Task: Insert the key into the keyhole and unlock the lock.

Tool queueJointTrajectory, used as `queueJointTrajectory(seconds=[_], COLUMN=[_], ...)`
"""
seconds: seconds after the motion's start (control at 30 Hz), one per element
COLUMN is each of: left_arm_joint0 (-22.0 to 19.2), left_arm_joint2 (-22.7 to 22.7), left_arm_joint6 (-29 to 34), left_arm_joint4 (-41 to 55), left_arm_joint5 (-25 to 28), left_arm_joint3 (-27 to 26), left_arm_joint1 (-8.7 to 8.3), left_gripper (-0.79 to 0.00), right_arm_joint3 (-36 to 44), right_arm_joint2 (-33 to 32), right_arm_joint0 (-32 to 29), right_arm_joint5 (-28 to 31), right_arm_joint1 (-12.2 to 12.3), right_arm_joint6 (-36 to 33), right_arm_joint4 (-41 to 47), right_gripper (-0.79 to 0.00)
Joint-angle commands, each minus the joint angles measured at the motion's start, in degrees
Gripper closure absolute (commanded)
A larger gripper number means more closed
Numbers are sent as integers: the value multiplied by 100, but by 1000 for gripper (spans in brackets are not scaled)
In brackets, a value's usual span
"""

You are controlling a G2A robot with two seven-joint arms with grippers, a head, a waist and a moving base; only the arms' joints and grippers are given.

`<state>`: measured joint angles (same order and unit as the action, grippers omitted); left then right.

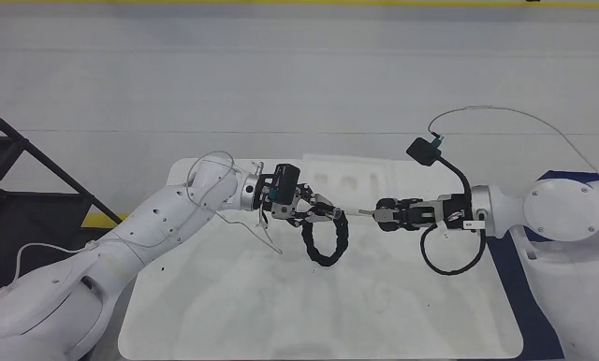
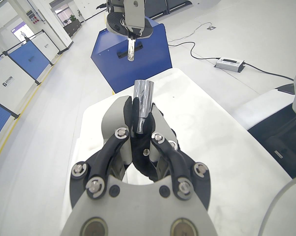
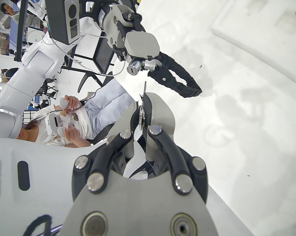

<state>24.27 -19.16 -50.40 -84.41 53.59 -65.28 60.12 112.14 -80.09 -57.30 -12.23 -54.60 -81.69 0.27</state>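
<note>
Above the middle of the bench [image 1: 281, 314], the left jaws are clamped on the lock [image 2: 143, 99], its chrome barrel lying level, keyhole [image 3: 131, 69] end facing the right jaws. Those pinch the key [image 2: 130, 50] by its head, blade pointing lengthwise toward the keyhole, close but apart.

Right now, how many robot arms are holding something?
2. The left fingers pinch the cable lock over the table; the right fingers pinch the key, aimed at the keyhole, apart from it.
</note>
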Motion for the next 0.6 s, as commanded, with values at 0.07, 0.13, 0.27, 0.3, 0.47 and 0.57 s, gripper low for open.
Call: queueJointTrajectory(seconds=[0.07,0.13,0.27,0.3,0.47,0.57], left_arm_joint0=[0,0,0,82,195,198], left_arm_joint2=[0,0,0,-4,-43,-24], left_arm_joint6=[0,0,0,112,272,231], left_arm_joint4=[0,0,0,38,172,68], left_arm_joint5=[0,0,0,-66,60,20], left_arm_joint3=[0,0,0,-15,-73,-18], left_arm_joint1=[0,0,0,4,95,189], left_gripper=[0,0,0,0,0,0], right_arm_joint3=[0,0,99,182,508,666], right_arm_joint2=[0,0,63,96,314,483], right_arm_joint0=[0,0,-74,-53,165,311], right_arm_joint5=[0,0,47,33,-112,-216], right_arm_joint1=[0,0,18,31,79,91], right_arm_joint6=[0,0,75,5,-347,-480], right_arm_joint4=[0,0,-155,-257,-618,-725], right_gripper=[0,0,0,0,0,0])
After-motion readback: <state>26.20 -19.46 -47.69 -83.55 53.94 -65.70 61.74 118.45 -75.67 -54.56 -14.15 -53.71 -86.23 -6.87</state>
